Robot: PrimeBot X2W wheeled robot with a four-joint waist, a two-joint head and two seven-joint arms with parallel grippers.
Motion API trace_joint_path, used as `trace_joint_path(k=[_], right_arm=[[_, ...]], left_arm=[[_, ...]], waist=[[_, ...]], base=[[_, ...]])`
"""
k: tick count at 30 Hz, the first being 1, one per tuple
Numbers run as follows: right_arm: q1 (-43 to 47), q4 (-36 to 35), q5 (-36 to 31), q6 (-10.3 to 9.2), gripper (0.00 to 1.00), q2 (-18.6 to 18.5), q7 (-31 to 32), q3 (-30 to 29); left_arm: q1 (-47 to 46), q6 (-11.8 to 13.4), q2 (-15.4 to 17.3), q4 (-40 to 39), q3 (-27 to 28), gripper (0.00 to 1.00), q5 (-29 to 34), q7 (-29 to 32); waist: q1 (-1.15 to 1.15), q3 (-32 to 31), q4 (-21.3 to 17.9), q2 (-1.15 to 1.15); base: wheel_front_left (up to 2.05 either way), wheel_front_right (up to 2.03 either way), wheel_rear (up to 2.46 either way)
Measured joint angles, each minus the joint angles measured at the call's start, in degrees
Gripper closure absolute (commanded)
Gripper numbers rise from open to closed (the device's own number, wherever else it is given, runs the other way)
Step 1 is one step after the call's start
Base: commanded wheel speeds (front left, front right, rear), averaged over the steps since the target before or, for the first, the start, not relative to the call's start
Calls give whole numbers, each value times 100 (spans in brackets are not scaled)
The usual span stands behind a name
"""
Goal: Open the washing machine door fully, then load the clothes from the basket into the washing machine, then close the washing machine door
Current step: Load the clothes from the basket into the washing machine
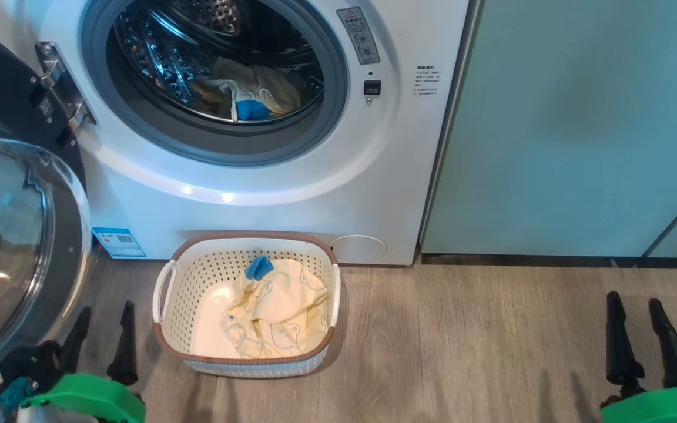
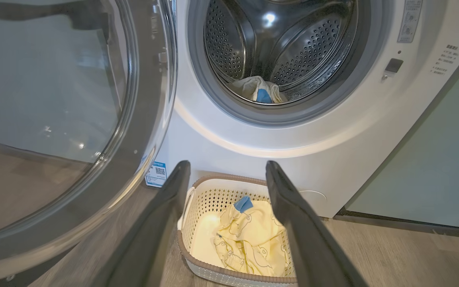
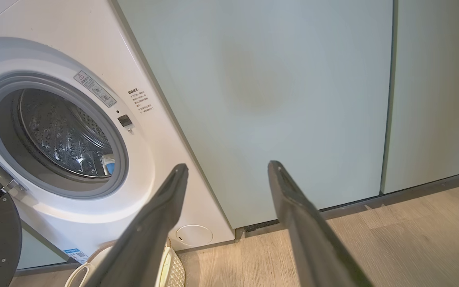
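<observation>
Both jaws spread, clothes (image 1: 280, 311) in basket (image 1: 197, 276), washing machine door (image 1: 3, 235) open

From the head we are looking forward and down on the front of the washing machine (image 1: 291, 194) and the basket (image 1: 315, 247) below it. Our left wrist camera is facing both from nearer, beside the washing machine door (image 2: 150, 119). Our right wrist camera is facing the cabinets (image 3: 273, 99), with the machine at its left. All 3 views are sharing the drum opening (image 1: 162, 64).

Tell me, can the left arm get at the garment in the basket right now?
Probably yes. The left pincer is open and empty, aimed over the basket with the garment lying uncovered inside. The open door stands off to its side, not across the way.
</observation>
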Motion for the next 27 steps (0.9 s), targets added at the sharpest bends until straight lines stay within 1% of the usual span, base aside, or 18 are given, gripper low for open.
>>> trace_joint_path(k=[6, 23, 27], right_arm=[[1, -1, 0, 0, 0, 9, 0, -3], [1, -1, 0, 0, 0, 99, 0, -25], [1, -1, 14, 0, 0, 104, 0, -27]], left_arm=[[-9, -42, -45, 0, 2, 0, 40, 0], [-19, -49, -83, -3, 5, 0, 152, 0], [-21, -91, -88, -1, 5, 0, 188, 0]], waist=[[0, 38, -8, 0], [0, 98, -36, 0], [0, 100, -45, 0]], base=[[0, 0, 0], [0, 0, 0], [0, 0, 0]])
